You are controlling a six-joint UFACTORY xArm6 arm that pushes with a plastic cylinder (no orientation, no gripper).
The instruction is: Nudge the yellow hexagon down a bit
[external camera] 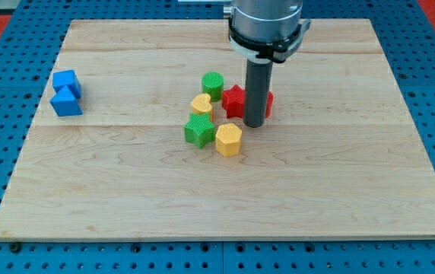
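The yellow hexagon [229, 140] lies near the middle of the wooden board, touching the green star [199, 130] on its left. My tip [254, 124] is down on the board just up and to the right of the hexagon, a small gap apart. The rod stands in front of a red star [234, 100] and a second red block [267, 102], partly hiding both. A yellow heart [201, 104] and a green cylinder [213, 84] sit above the green star.
Two blue blocks [66, 93] sit together at the view's left. The wooden board [339, 167] lies on a blue pegboard surface. The arm's grey body [267, 23] hangs over the board's top middle.
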